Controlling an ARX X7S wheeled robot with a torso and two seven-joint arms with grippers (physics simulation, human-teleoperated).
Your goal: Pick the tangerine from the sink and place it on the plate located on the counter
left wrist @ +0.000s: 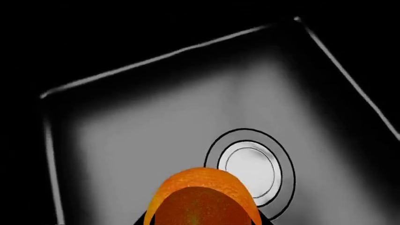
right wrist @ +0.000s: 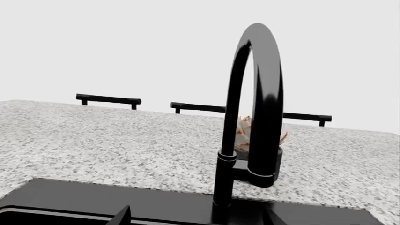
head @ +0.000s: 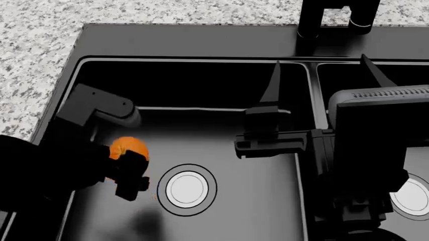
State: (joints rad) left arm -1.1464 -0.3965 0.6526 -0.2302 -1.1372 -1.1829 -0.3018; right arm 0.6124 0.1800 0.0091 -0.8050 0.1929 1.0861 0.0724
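Note:
The tangerine (head: 126,146) is bright orange and sits between the jaws of my left gripper (head: 131,159), which is shut on it inside the left basin of the black sink (head: 201,75). A shadow on the basin floor suggests the fruit is held above it. In the left wrist view the tangerine (left wrist: 203,199) fills the space between the jaws, beside the silver drain (left wrist: 250,169). My right gripper (head: 320,64) is open and empty over the divider between the basins, fingers pointing toward the faucet (right wrist: 256,93). The plate is out of view.
Speckled granite counter (head: 40,55) surrounds the sink at the left and back, and it also shows in the right wrist view (right wrist: 93,140). A small potted plant (right wrist: 245,133) stands behind the faucet. The right basin has its own drain (head: 410,197). The faucet base (head: 335,20) is at the back.

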